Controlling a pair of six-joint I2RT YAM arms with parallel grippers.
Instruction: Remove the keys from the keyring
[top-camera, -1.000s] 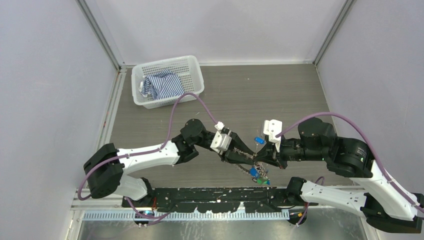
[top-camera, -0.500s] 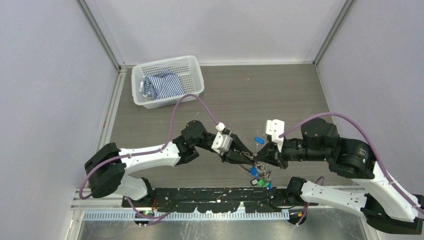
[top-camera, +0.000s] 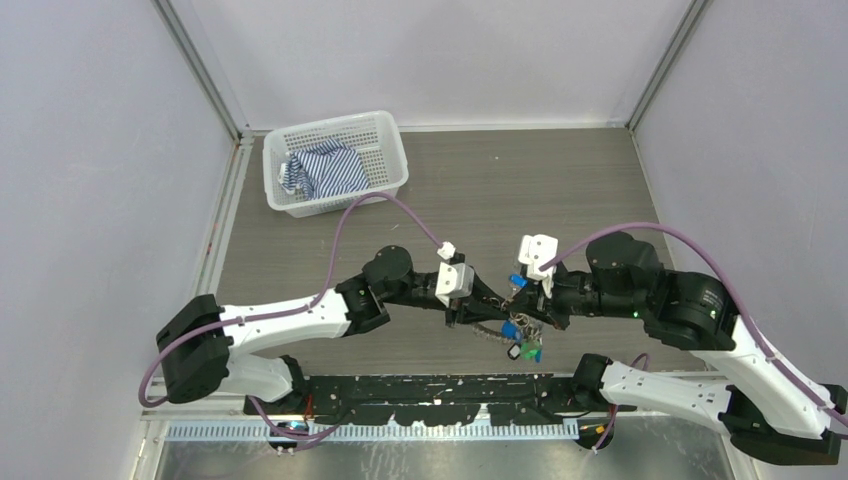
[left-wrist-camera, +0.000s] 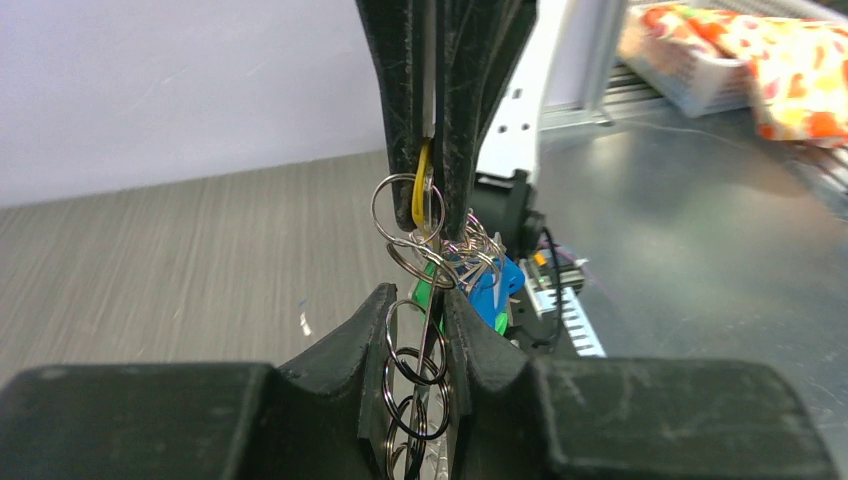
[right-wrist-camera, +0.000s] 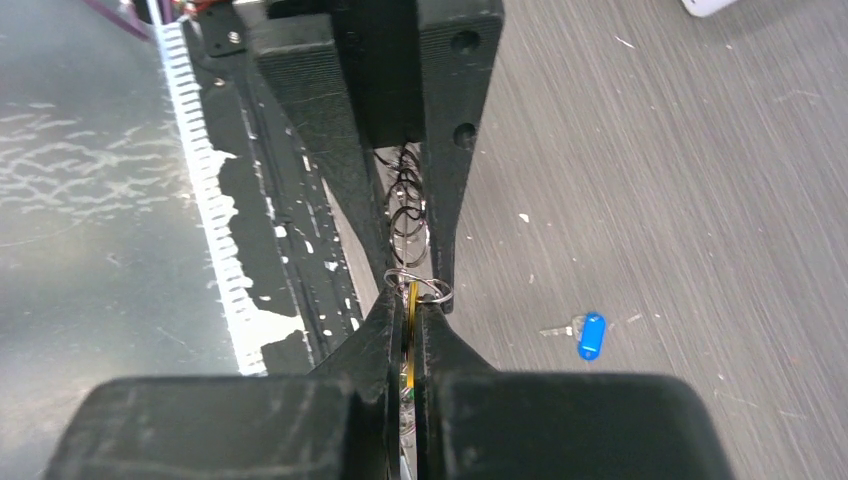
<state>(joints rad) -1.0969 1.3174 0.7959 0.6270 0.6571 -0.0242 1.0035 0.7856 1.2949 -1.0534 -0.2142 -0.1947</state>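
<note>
Keyring (top-camera: 510, 332) hangs between both hands, well above the tabletop (top-camera: 560, 190) near its front edge. Right hand (right-wrist-camera: 410, 298) is pinched shut on the yellow-tagged key (left-wrist-camera: 423, 195). Left hand (left-wrist-camera: 420, 300) is narrow around the ring loops; can't tell if clamped. Bunch looks light, stiff, slippery. Best hold is probably the tag flats, with the ring wire edge-on.

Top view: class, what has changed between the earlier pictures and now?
The left gripper moved right and narrowed around the rings; the right gripper moved left, still shut on a yellow tag. Basket and loose blue key stayed put.
</note>
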